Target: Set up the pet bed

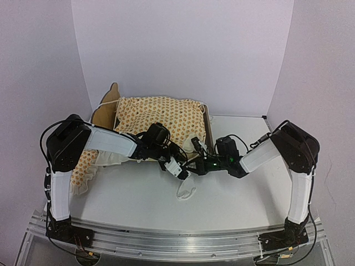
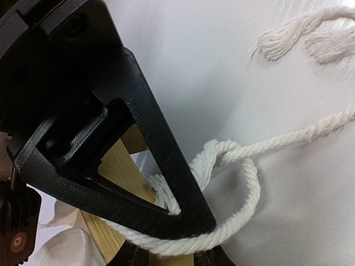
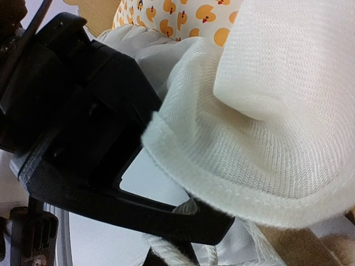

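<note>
The pet bed sat at the far left of the table, its long axis running left to right and its scalloped headboard at the left end. Duck-print bedding covered most of the frame and spilled over the near side. The left gripper was narrowly parted with a strand of knotted white rope between its fingers; a firm pinch could not be confirmed. The right gripper was clenched, and the white ruffle hid whether it had caught the cloth.
</note>
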`<state>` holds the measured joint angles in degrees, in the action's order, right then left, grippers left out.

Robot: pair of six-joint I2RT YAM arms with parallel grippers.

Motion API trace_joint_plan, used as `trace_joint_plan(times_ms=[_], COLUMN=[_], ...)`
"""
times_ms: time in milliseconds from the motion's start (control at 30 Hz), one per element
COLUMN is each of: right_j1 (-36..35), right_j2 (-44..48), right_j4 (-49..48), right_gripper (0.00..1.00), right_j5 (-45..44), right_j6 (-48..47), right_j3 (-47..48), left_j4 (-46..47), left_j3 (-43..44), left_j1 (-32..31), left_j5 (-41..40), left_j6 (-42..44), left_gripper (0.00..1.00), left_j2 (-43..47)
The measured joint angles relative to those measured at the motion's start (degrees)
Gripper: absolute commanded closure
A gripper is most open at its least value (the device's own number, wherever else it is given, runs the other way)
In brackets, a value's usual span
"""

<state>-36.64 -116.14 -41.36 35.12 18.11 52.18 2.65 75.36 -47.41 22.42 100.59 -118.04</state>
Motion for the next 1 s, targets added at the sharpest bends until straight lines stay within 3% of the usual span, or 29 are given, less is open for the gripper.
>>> trace_joint_plan(times_ms=[133, 433, 600, 733, 1000], right_j1=[0.0, 0.1, 0.1, 0.1, 0.0], right_j2=[0.0, 0.0, 0.2, 3.4, 19.7], right_j4=[0.1, 0.9, 1.0, 2.2, 17.1], right_gripper=[1.0, 0.98, 0.62, 0.43, 0.38], right_j5=[0.5, 1.1, 0.5, -3.0, -12.6], right_j6=[0.0, 0.0, 0.2, 1.6, 0.7], right_j3=[0.1, 0.2, 0.0, -2.0, -6.0], left_j4=[-0.1, 3.6, 4.0, 1.7, -8.1], left_j3=[-0.5, -2.8, -3.2, -2.9, -1.1], left_j1=[0.2, 0.5, 0.3, 0.0, -0.6], left_j5=[0.8, 1.0, -0.5, -1.6, -3.2], left_j6=[0.2, -2.7, -9.1, -15.9, -25.9], left_gripper=[0.98, 1.0, 1.0, 1.0, 1.0], left_j2=[0.0, 0.1, 1.0, 2.4, 3.0])
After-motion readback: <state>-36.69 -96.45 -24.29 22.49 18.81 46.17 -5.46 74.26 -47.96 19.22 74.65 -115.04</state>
